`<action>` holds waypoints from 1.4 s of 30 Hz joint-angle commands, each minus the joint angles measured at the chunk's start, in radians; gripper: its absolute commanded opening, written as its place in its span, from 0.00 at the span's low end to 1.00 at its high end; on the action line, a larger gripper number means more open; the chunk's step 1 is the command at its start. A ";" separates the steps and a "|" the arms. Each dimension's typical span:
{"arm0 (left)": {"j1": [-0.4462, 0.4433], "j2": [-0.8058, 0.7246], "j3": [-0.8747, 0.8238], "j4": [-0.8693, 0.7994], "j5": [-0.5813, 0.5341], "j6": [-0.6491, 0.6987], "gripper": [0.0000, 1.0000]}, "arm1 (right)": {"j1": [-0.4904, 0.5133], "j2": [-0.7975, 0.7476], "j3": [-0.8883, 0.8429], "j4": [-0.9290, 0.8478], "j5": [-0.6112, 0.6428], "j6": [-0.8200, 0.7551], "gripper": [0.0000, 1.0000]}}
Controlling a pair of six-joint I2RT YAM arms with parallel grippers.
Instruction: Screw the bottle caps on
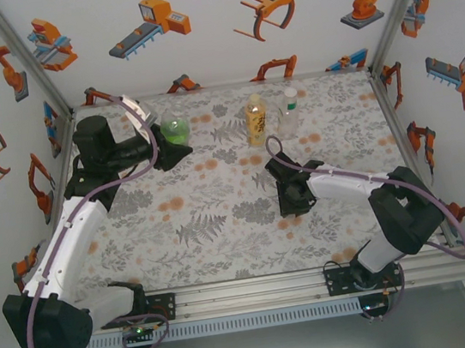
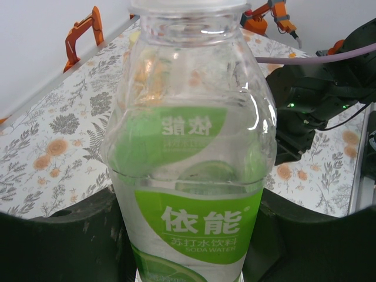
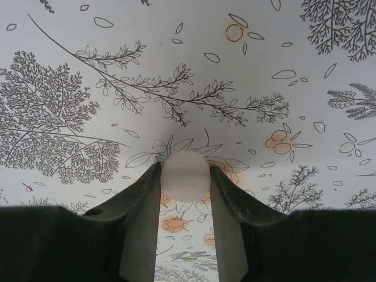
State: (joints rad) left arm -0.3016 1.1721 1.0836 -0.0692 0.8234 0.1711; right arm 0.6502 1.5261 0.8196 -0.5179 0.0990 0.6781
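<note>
White cap (image 3: pixel 185 175) pinched by downward-pointing right jaws.

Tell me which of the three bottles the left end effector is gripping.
The green bottle, far left, clamped in the left end effector; the amber bottle and the colourless bottle stand free beside each other.

Clear plastic bottle with a green label (image 2: pixel 188 153) is right up close, left gripper (image 2: pixel 188 258) clamped round it, floral-print table (image 2: pixel 53 147) and a black robot arm (image 2: pixel 317 100) behind.
</note>
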 commanded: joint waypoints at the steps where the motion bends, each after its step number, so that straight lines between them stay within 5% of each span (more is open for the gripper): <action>1: -0.025 -0.011 -0.016 -0.044 0.012 0.122 0.00 | -0.003 -0.020 -0.002 -0.016 0.017 -0.026 0.23; 18: -0.225 0.132 0.136 -0.589 -0.171 0.589 0.00 | -0.041 -0.255 0.057 0.186 -0.276 -0.242 0.10; 26: -0.296 0.142 0.122 -0.645 -0.263 0.681 0.00 | -0.121 -0.372 0.086 0.321 -0.580 -0.368 0.08; 34: -0.365 0.137 0.098 -0.646 -0.271 0.726 0.00 | -0.121 -0.462 0.103 0.403 -0.882 -0.652 0.08; 42: -0.409 0.138 0.086 -0.647 -0.287 0.745 0.00 | -0.118 -0.481 0.171 0.305 -1.011 -0.986 0.07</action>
State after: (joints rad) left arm -0.7021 1.3163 1.1797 -0.6930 0.5308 0.8822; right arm 0.5312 1.0618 0.9501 -0.1795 -0.8173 -0.1081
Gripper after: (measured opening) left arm 0.531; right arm 0.363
